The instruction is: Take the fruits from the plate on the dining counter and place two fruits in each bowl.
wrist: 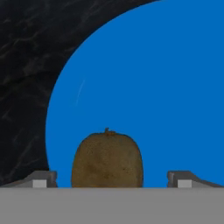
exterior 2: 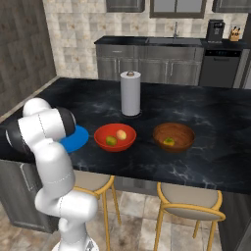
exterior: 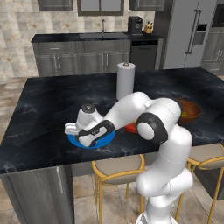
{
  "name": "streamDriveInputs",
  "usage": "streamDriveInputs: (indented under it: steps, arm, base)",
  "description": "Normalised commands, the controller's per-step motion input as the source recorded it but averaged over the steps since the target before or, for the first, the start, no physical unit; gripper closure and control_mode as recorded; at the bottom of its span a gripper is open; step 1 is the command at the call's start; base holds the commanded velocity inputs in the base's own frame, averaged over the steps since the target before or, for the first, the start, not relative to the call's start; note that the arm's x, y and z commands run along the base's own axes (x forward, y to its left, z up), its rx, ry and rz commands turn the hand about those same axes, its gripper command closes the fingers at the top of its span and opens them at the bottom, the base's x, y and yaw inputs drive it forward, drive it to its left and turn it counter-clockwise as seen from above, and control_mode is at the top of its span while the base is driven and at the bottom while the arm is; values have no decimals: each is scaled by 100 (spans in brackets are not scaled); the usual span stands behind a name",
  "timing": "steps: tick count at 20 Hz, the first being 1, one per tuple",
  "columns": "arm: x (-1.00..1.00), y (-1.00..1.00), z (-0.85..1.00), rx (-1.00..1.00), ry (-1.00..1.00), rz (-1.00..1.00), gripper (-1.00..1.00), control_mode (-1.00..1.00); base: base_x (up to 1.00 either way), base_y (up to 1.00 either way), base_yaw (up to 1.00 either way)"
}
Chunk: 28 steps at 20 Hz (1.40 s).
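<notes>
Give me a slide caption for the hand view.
Open gripper straddles the brown fruit on the blue plate.

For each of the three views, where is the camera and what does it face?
Left base view: behind-left of the arm, facing the dining counter; arm bends toward the blue plate.
Right base view: behind-right, same counter, red bowl, brown bowl, paper towel roll.
Hand view: looking down on the plate, open hand around the brown fruit.
Both base views share the counter, plate and bowls.
</notes>
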Motion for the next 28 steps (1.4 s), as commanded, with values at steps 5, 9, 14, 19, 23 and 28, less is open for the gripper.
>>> streamDriveInputs:
  steps: [5, 9, 14, 19, 23, 28]
  arm:
    - [0, 4, -21, 0, 3, 0, 100, -100]
    - [0, 1, 0, 0, 1, 0, 100, -100]
    - [0, -10, 19, 0, -7, 1, 100, -100]
    - [-5, -67, 66, 0, -26, 10, 100, -100]
    - [-44, -85, 100, 1, -24, 7, 100, -100]
    - [-76, -71, 95, 0, -24, 8, 100, -100]
  base:
    - [0, 0, 0]
    - [0, 0, 0]
    - [0, 0, 0]
    - [0, 0, 0]
    - [0, 0, 0]
    - [0, 0, 0]
